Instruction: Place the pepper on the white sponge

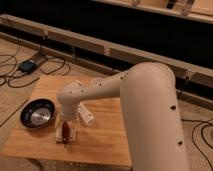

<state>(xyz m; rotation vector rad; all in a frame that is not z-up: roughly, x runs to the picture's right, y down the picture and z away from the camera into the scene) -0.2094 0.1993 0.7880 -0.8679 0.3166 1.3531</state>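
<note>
My gripper (66,126) hangs from the cream arm over the front left part of the wooden table (105,137). Directly under it is the small dark red pepper (66,135), at the off-white sponge (72,133). The sponge shows only as pale edges on either side of the pepper. The gripper partly hides where the pepper and sponge meet, so I cannot tell whether the pepper is resting there or is held.
A dark bowl with a shiny inside (37,113) stands at the table's left. A longer white box (86,114) lies just right of the gripper. Cables and a small device (27,65) lie on the floor behind the table.
</note>
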